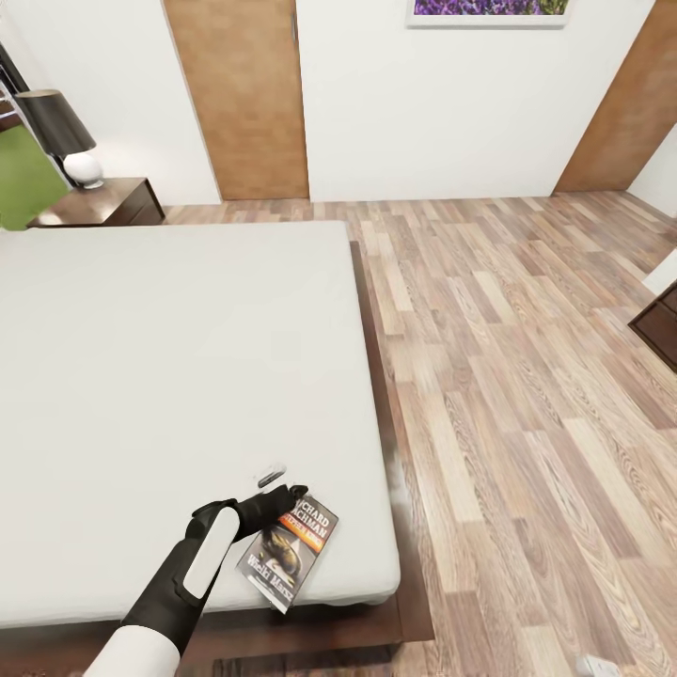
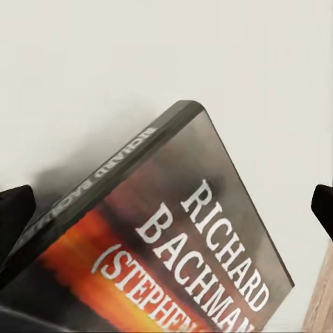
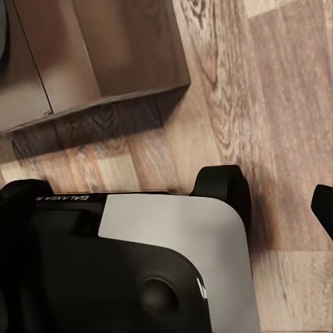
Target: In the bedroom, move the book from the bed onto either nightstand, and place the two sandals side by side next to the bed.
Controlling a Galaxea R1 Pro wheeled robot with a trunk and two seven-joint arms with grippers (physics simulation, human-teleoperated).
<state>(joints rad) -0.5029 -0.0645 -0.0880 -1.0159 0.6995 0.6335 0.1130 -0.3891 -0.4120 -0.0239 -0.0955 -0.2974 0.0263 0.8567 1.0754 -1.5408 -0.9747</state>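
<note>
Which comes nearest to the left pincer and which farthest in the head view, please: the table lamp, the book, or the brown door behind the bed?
From the left pincer, nearest first:
1. The book, right at the pincer, on the bed's near corner.
2. The table lamp, far across the mattress, on the nightstand on the left.
3. The brown door, in the back wall, beyond the bed.

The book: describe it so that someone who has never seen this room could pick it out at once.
Start at the big bed with the pale mattress and go to its near corner beside the wood floor. There the book lies by the mattress edge, with the left gripper at its top. It is the one dark, printed thing on the plain mattress: white "RICHARD BACHMAN" lettering over an orange band.
</note>
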